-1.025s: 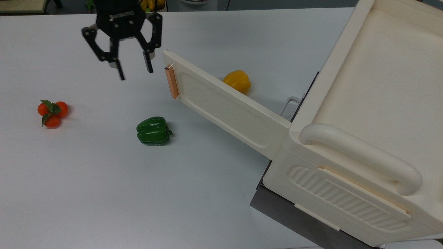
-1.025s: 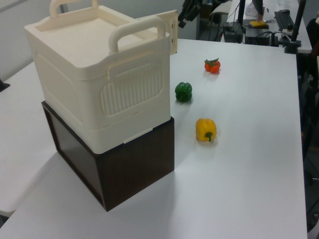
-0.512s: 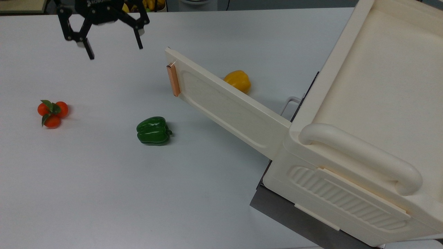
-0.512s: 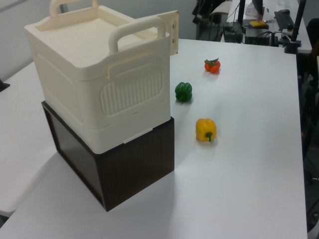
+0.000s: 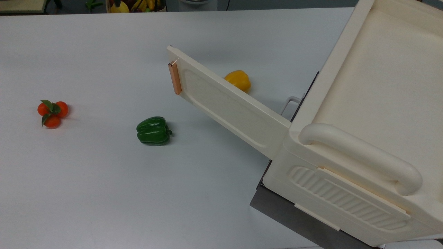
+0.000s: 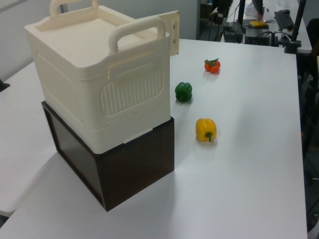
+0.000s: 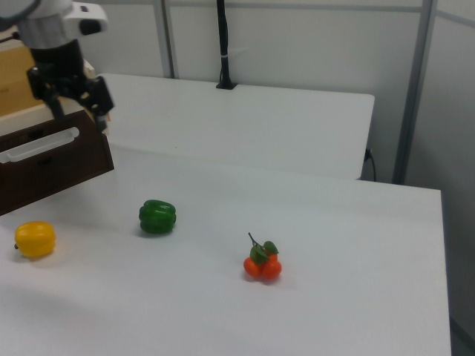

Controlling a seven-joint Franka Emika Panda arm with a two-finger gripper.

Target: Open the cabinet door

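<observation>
Cabinet door, standing swung out toward ten o'clock in the top view, looks stiff, light plastic, best taken by its copper strip handle; gripper fingers' state: fully open.

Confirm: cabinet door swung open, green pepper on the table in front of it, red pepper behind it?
Not quite. The pepper behind the cabinet door is yellow, not red, as the top view shows. The door is swung open, and the green pepper is in front.
</observation>
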